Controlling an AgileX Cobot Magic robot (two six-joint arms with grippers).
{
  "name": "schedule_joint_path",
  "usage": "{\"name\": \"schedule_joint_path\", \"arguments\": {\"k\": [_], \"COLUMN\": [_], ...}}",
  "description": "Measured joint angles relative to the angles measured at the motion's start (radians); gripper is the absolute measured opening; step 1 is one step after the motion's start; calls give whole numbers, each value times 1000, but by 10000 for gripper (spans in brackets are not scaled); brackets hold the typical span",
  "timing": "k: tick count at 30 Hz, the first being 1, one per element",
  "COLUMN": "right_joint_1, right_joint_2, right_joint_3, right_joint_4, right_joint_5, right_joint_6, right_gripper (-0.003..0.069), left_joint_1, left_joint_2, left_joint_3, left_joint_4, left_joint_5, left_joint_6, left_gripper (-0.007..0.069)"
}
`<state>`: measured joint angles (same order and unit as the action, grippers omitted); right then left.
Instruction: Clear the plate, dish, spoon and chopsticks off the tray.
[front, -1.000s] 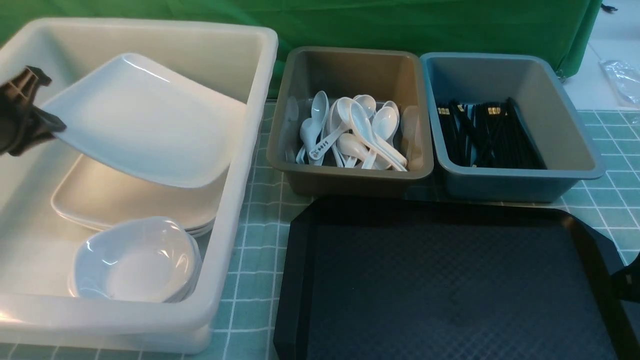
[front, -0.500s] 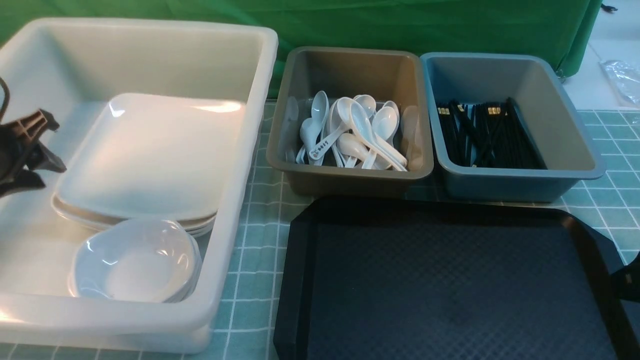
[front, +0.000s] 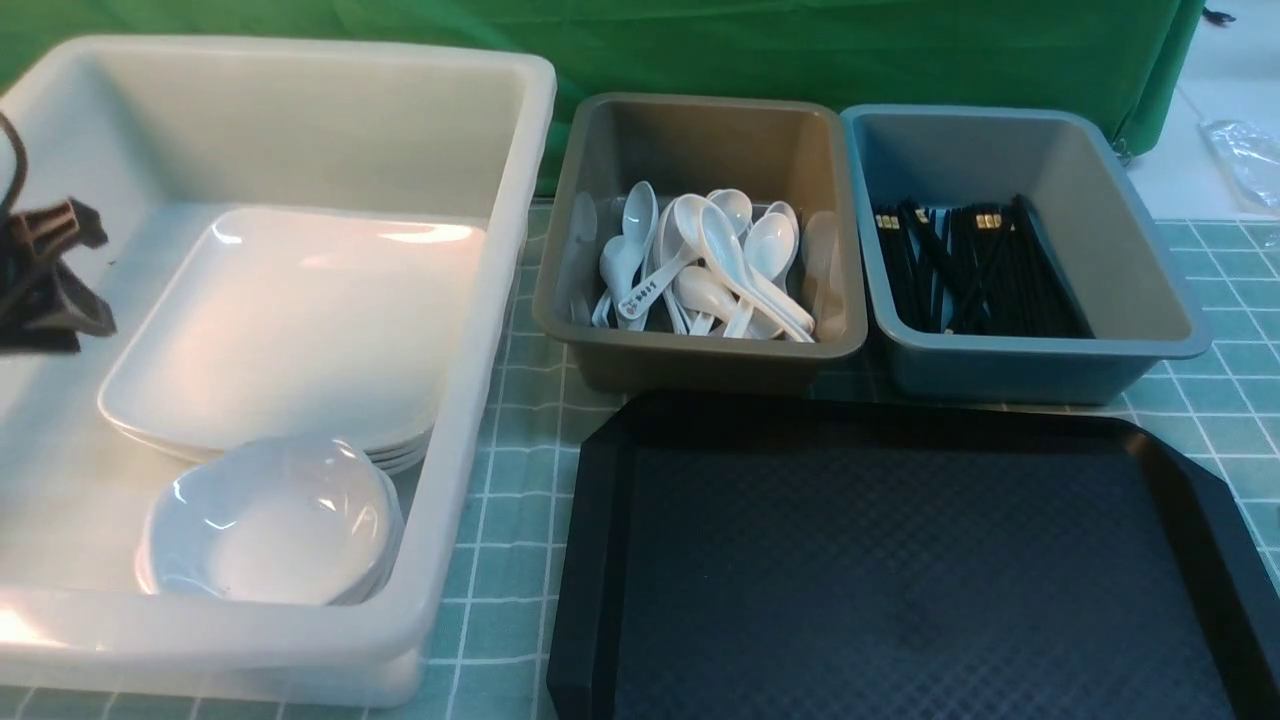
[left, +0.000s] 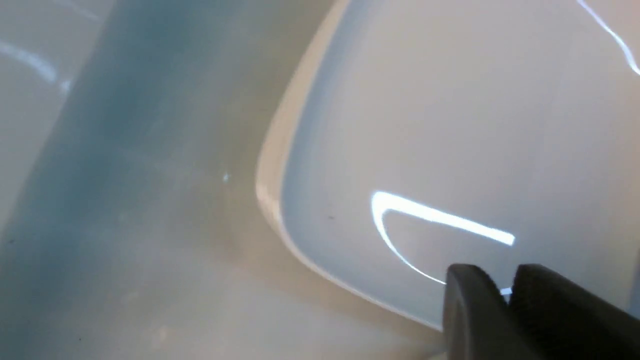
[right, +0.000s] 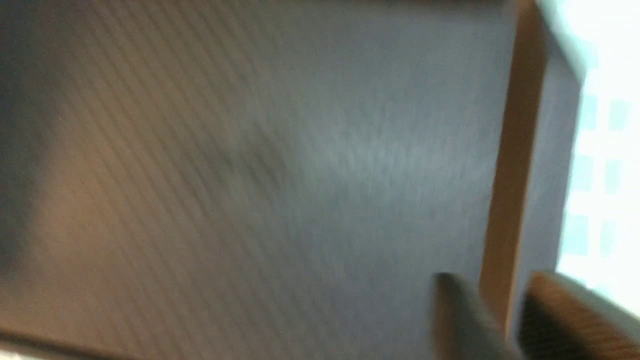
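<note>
At the far left, the left pincer (front: 45, 285) hangs over the white tub (front: 300, 60), fingers nearly together and holding nothing. The plate (front: 290, 320) lies flat atop a stack inside that tub, with small dishes (front: 270, 520) nearer. Right of it, spoons (front: 700, 265) fill the brown tub (front: 700, 110); chopsticks (front: 975, 265) lie in the blue tub (front: 1000, 120). The tray (front: 900, 560) sits near right on the surface (its floor bare). The right pincer (right: 500, 310), seen only blurred, has a narrow gap, gripping nothing.
</note>
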<state>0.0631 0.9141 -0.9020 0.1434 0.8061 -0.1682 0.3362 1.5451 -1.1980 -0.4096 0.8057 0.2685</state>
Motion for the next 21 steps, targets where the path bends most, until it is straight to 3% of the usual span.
{"name": "schedule_joint_path", "arguments": {"k": [3, 6, 9, 11, 13, 14, 18, 21], "right_joint_1": [0, 0, 0, 0, 0, 0, 0, 0], "right_joint_2": [-120, -249, -434, -583, -641, -713, -786, -811], "right_joint_3": [-33, -11, 87, 212, 261, 349, 425, 461], "right_joint_4": [15, 15, 12, 10, 10, 10, 10, 10], "right_joint_5": [-119, -259, -468, -651, -722, -806, -860, -881], "right_joint_6": [-10, -11, -14, -18, -17, -17, -17, -17], "right_gripper": [42, 27, 25, 25, 25, 25, 43, 96], "left_joint_1": [-62, -157, -329, -508, -565, -655, -753, -797], "left_joint_2": [-100, -180, -300, -405, -451, -555, -724, -937], "left_joint_3": [-1, -1, -2, 4, 16, 52, 149, 298], "left_joint_4": [-27, -55, -63, -37, -22, -1, 8, 30], "left_joint_5": [36, 47, 54, 72, 75, 68, -10, -134], "left_joint_6": [40, 67, 86, 87, 72, 48, 16, -67], "left_gripper": [17, 6, 1, 1, 1, 0, 0, 0]}}
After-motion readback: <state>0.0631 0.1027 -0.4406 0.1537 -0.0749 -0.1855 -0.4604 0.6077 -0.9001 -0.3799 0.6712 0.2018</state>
